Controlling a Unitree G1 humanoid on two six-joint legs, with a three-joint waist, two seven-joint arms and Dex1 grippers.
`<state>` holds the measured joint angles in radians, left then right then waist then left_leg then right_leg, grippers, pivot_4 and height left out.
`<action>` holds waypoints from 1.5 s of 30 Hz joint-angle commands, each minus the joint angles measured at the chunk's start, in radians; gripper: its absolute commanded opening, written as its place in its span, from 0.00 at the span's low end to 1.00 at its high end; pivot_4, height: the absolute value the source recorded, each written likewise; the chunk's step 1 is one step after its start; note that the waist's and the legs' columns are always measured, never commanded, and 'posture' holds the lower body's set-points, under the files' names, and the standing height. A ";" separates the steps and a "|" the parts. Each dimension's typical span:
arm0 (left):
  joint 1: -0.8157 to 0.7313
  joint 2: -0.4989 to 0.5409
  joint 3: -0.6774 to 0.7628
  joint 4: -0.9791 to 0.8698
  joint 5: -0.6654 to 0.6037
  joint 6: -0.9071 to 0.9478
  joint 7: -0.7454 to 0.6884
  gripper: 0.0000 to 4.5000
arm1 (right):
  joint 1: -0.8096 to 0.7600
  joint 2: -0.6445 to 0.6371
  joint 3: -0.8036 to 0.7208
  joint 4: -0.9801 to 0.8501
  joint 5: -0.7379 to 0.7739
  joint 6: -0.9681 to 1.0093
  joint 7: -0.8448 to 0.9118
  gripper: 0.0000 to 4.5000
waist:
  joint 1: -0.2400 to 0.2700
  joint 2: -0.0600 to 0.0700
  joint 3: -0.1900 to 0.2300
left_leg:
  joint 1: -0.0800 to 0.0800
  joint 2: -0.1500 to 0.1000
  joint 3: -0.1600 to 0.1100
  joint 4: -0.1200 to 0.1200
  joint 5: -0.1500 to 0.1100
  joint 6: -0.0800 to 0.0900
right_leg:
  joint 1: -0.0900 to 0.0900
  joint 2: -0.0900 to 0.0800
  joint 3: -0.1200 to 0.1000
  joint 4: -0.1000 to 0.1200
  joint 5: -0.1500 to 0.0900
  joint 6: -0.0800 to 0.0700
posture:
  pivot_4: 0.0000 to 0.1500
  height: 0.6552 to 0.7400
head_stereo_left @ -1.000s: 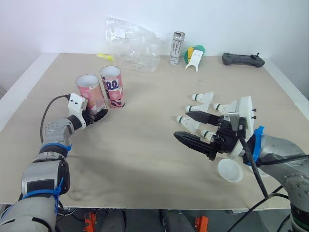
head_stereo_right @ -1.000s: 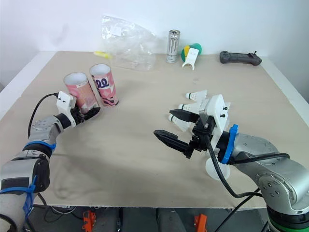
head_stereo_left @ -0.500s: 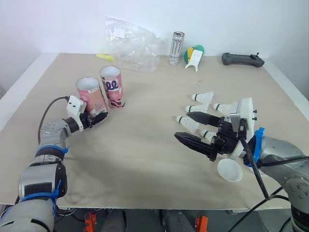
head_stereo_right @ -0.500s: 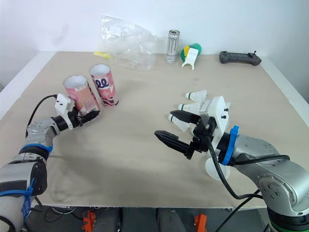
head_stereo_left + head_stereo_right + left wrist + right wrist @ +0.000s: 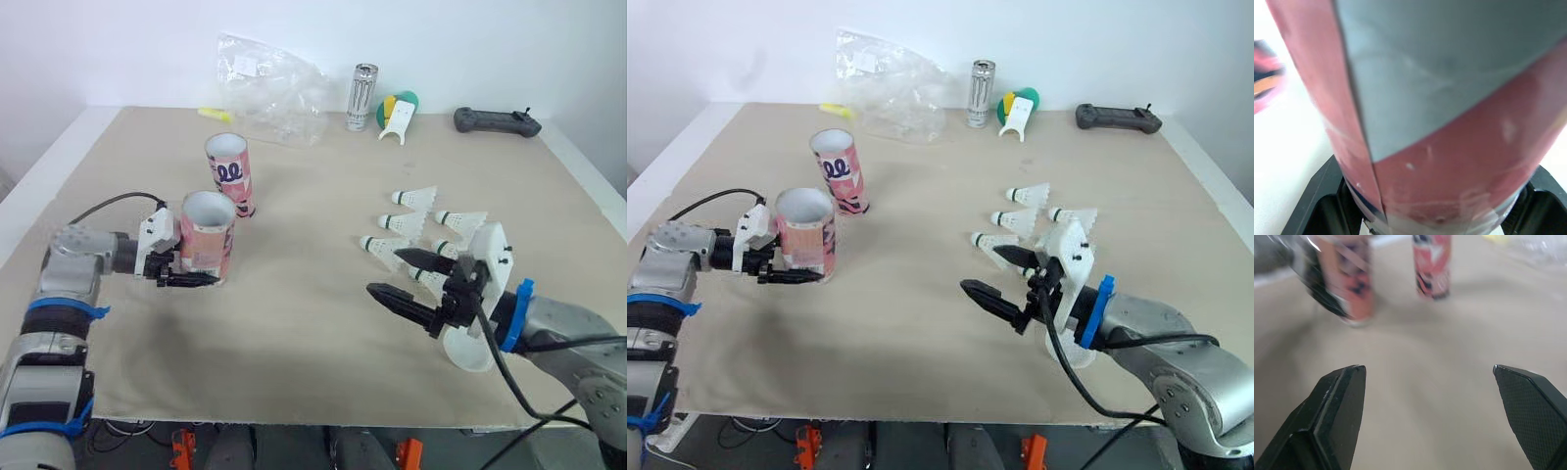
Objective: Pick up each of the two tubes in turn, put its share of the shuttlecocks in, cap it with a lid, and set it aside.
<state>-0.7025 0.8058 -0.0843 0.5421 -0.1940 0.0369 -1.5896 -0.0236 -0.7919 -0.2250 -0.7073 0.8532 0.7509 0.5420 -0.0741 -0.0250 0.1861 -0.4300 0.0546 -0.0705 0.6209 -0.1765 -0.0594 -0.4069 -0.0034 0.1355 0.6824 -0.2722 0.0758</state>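
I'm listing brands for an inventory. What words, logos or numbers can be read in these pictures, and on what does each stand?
"ee": big dark letters on the white band of the standing pink tube; any further letters wrap out of sight.
Silver can: a dark logo mark, no letters legible.
White label on the clear plastic bag: too small to read.
Nearer pink tube: print too blurred to read.

Bare table (image 5: 294, 284) between nearer tube (image 5: 206, 240) and shuttlecocks (image 5: 397, 223); second tube (image 5: 230, 174) close behind.

The right tool (image 5: 384, 271) partly hides 1 lid (image 5: 472, 356); the right wrist view blurs the held tube (image 5: 1352, 284).
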 commanded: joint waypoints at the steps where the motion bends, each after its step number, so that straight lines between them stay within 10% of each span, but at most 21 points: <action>1: -0.002 0.107 -0.094 -0.197 -0.086 0.073 -0.025 0.63 | 0.032 0.012 -0.048 -0.030 0.001 -0.026 -0.003 1.00 | 0.000 0.000 0.000 | 0.000 0.000 0.000 0.000 0.000 0.000 | 0.000 0.000 0.000 0.000 -0.002 0.003 | 1.00 1.00; 14: -0.058 0.207 -0.437 -0.305 -0.136 -0.026 -0.025 0.63 | 0.305 -0.049 -0.414 0.094 0.028 -0.052 0.186 1.00 | 0.005 0.000 0.000 | 0.001 0.001 0.000 0.002 0.001 0.001 | 0.002 0.000 -0.001 0.000 -0.001 0.003 | 1.00 1.00; 43: -0.113 0.207 -0.612 -0.165 -0.189 -0.146 -0.025 0.63 | 0.073 0.081 -0.119 0.429 -0.211 -0.164 0.218 1.00 | 0.000 0.005 -0.003 | 0.005 -0.001 0.000 0.003 0.003 0.005 | 0.005 0.000 0.001 0.000 0.000 -0.001 | 1.00 1.00; 45: -0.110 0.208 -0.612 -0.163 -0.189 -0.150 -0.025 0.63 | 0.061 0.087 -0.112 0.435 -0.215 -0.167 0.215 0.82 | 0.000 0.005 -0.003 | 0.005 -0.001 0.000 0.002 0.003 0.005 | 0.005 0.000 0.001 0.000 0.000 -0.001 | 1.00 1.00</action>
<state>-0.8324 0.9939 -0.6698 0.3637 -0.4060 -0.1107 -1.6163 0.0540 -0.7109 -0.3269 -0.2682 0.6402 0.6012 0.7569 -0.0743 -0.0196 0.1832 -0.4253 0.0540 -0.0701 0.6233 -0.1733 -0.0543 -0.4022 -0.0032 0.1361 0.6826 -0.2725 0.0747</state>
